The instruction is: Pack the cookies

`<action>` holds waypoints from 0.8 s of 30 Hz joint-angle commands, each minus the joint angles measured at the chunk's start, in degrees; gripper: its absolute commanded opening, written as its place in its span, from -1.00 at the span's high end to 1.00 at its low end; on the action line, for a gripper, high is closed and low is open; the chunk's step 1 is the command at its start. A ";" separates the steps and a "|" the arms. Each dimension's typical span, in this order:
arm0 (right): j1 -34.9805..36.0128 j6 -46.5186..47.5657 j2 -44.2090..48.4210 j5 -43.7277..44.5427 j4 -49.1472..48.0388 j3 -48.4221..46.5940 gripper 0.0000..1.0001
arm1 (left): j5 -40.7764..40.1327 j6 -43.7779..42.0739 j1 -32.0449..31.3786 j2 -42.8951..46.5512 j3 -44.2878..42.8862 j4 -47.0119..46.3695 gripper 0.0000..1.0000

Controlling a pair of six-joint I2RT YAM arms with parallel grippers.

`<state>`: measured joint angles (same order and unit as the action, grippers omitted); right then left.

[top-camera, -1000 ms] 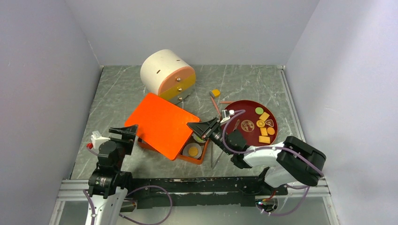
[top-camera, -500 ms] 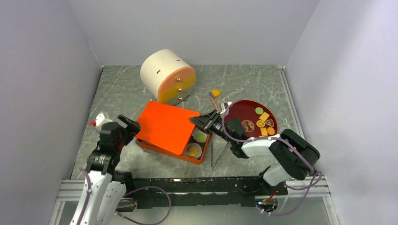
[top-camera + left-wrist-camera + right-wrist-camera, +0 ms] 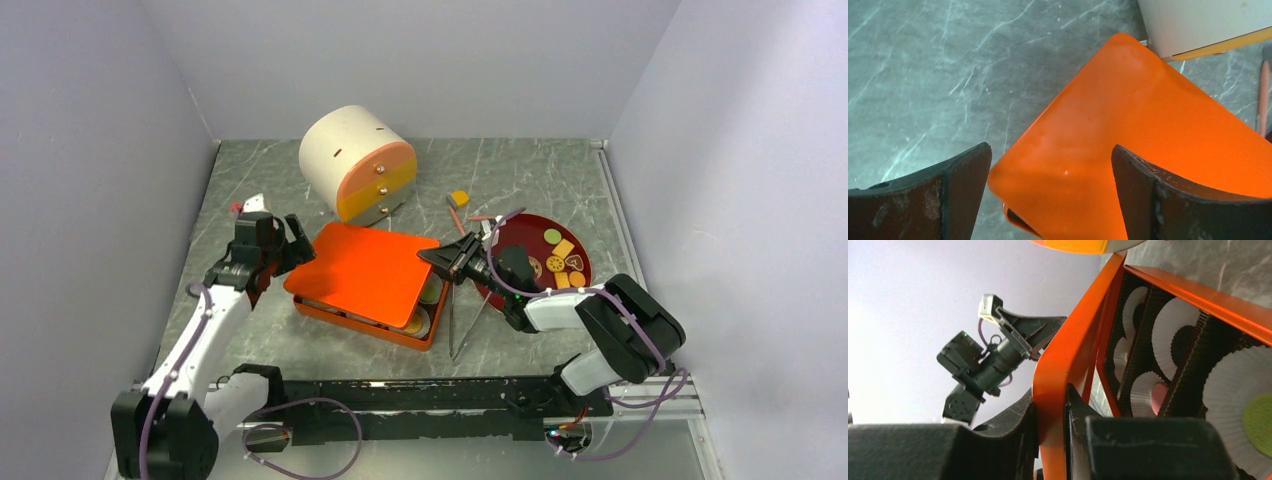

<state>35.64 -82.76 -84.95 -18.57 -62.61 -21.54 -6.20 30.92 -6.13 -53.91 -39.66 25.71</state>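
Left of centre, the left gripper (image 3: 288, 243) is gaping empty, straddling the orange lid's (image 3: 365, 270) corner. Mid-frame, the right gripper (image 3: 432, 256) is pinching the lid's right edge; it should be lowering it level, squarely onto the box (image 3: 350, 320). Cookies (image 3: 563, 248) are lying on the red plate (image 3: 528, 230), right.

The grey desk (image 3: 540, 170) carries a round drawer cabinet (image 3: 355, 160), a dark red plate (image 3: 530, 225) and an orange lid (image 3: 365, 270) over its box (image 3: 350, 320).

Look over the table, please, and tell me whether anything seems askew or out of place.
The orange lid lies crooked over the orange box, leaving its right-side cups exposed; the right gripper pinches the lid's edge. A pink-handled toy tool lies on the table, outside the red plate.
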 commanded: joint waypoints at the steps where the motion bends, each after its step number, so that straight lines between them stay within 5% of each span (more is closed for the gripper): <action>1: -1.83 3.50 2.40 -0.30 -0.09 0.59 0.88 | 6.06 -6.32 0.62 -6.43 -4.41 -4.15 -0.87; 12: -3.62 7.54 -0.85 -3.84 2.40 0.71 0.61 | 13.41 -14.59 5.53 -18.60 -9.66 -0.33 -0.88; 24: -3.74 15.18 3.17 -2.42 16.95 -2.27 0.14 | 22.93 -14.51 5.63 -18.17 -4.60 -1.61 -0.71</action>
<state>32.23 -72.82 -85.49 -22.81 -50.06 -20.97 12.01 17.61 -0.60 -73.65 -45.71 24.69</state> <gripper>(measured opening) 0.418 0.864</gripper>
